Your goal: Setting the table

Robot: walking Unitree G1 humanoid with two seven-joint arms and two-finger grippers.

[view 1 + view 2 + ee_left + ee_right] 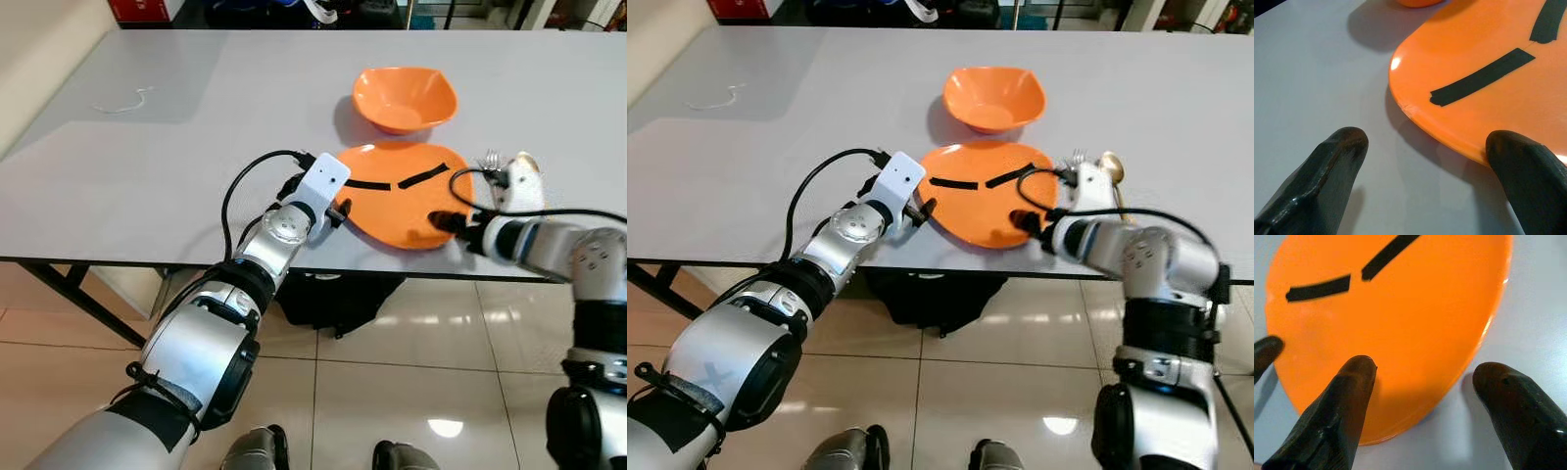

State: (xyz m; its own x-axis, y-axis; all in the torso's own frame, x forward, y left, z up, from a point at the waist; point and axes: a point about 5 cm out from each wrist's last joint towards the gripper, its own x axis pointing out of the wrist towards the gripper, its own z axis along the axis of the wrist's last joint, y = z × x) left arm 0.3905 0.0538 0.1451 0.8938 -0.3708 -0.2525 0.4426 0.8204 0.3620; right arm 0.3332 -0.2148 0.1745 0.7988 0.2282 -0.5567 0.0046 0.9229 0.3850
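Observation:
An orange plate [402, 201] with two black tape strips lies near the table's front edge. Behind it stands an orange bowl [405, 96]. A fork [1076, 157] and a spoon [1110, 166] lie just right of the plate. My left gripper [340, 211] is open at the plate's left rim; in the left wrist view one finger [1327, 171] rests over bare table and the other sits at the rim of the plate [1484, 73]. My right gripper [443, 221] is open at the near right rim, its fingers [1339, 416] astride the edge of the plate [1400, 323].
The grey table [196, 176] runs wide to the left and back. A thin white cord [122, 102] lies at its far left. A black bag [338, 294] sits under the table on the tiled floor. The front edge lies just below both grippers.

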